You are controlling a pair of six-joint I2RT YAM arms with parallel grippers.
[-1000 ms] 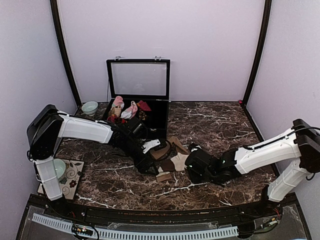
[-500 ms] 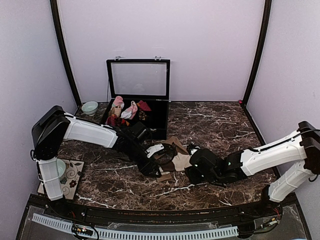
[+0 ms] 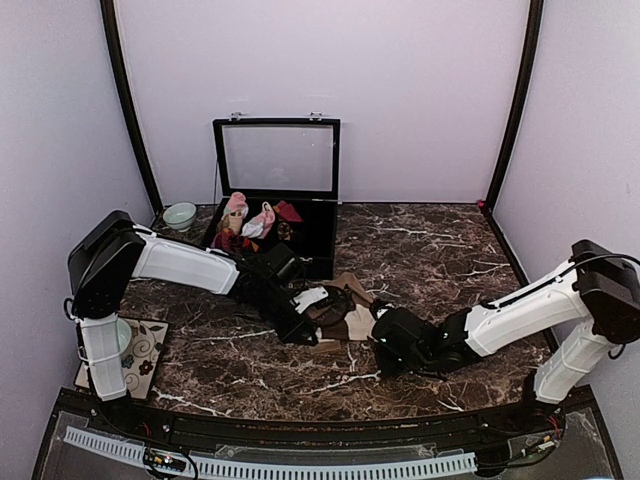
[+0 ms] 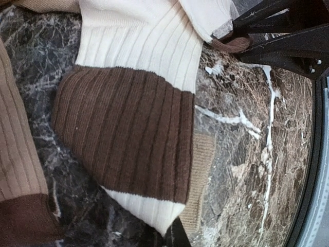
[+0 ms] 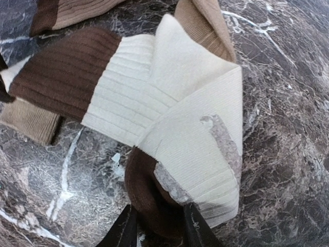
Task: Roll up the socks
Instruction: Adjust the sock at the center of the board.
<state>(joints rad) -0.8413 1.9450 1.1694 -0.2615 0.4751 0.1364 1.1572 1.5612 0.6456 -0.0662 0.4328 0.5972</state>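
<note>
A cream sock [image 4: 139, 51] with dark brown patches [image 4: 128, 134] lies across the marble, folded over on itself. My left gripper [image 4: 174, 237] is shut on its cream tip, at the bottom of the left wrist view. A tan sock [image 4: 203, 170] lies partly under it. In the right wrist view the same cream sock [image 5: 175, 118] doubles back, and my right gripper [image 5: 157, 231] is closing on its dark brown toe [image 5: 149, 195]. From above, the socks [image 3: 345, 315] lie between the left gripper [image 3: 300, 333] and the right gripper [image 3: 383, 325].
A black case [image 3: 318, 240] with its glass lid raised stands behind the socks and holds pink-and-white bundles [image 3: 250, 215]. A pale bowl [image 3: 180, 215] sits at the back left. A patterned mat [image 3: 140, 355] lies beside the left arm's base.
My left gripper has shut on the cream sock's tip. My right gripper has narrowed onto the brown toe and slid left and lower towards the socks.
</note>
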